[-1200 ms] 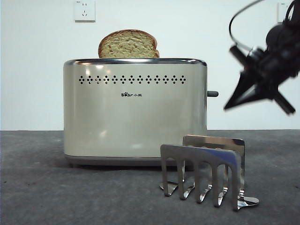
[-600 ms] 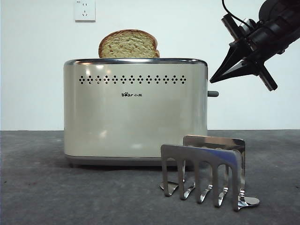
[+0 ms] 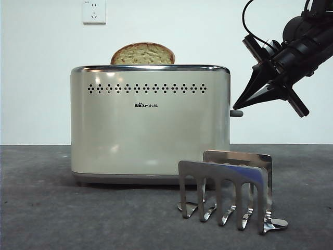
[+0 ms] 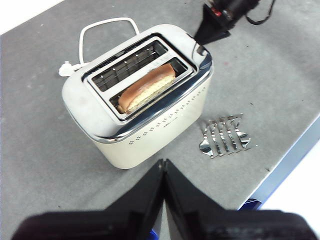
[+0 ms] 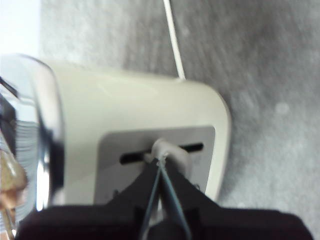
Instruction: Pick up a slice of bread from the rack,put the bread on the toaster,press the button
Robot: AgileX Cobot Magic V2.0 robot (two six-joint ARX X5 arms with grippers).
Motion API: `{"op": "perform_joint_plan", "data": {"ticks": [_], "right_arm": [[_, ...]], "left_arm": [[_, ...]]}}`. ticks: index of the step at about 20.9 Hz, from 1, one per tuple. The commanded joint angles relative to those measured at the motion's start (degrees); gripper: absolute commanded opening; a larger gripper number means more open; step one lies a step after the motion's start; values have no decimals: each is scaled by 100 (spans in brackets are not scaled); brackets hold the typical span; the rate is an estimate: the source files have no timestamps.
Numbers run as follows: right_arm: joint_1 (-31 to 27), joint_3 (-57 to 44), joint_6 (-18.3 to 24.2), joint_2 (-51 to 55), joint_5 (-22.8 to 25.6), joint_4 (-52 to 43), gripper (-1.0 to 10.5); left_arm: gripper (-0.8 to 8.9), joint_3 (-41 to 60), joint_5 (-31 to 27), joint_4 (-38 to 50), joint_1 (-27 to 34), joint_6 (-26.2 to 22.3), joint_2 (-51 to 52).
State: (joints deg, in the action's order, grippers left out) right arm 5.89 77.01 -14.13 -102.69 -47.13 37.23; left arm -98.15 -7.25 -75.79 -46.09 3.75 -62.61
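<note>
And there's the right gripper [image 3: 237, 105] coming in from the upper right of the front view, its black jaws pressed together to a point, and that point sits right on the button [image 3: 237, 113] at the toaster's narrow right side. The right wrist view shows it close up: the joined tips [image 5: 161, 165] touch the pale knob [image 5: 167, 150] where it sticks out of the dark slot in the grey end panel, though the picture is blurred.

The toaster [image 3: 150, 122] stands centre frame in the front view, cream body, chrome rim, row of dot vents. The bread [image 3: 143, 53] is in it, only its rounded crust and a strip of speckled crumb showing above the rim. From the left wrist view, the slice [image 4: 147, 87] lies in the slot nearer the dotted face; the other slot shows bare wire guides.

The rack [image 3: 226, 192] stands in the lower right of the front view, in front of the toaster's right corner, with nothing between its prongs. In the left wrist view it sits [image 4: 226, 135] right of centre, beside the toaster and apart from it.

The left gripper [image 4: 164, 167] hangs high over the scene at the bottom of its own view, jaws closed flat together, holding nothing
</note>
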Motion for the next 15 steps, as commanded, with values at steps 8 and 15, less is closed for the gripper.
{"op": "perform_joint_plan", "data": {"ticks": [8, 15], "right_arm": [[11, -79, 136, -463, 153, 105, -8], [9, -79, 138, -907, 323, 181, -8]], "left_arm": [[-5, 28, -26, 22, 13, 50, -129], [-4, 28, -26, 22, 15, 46, -127]]}}
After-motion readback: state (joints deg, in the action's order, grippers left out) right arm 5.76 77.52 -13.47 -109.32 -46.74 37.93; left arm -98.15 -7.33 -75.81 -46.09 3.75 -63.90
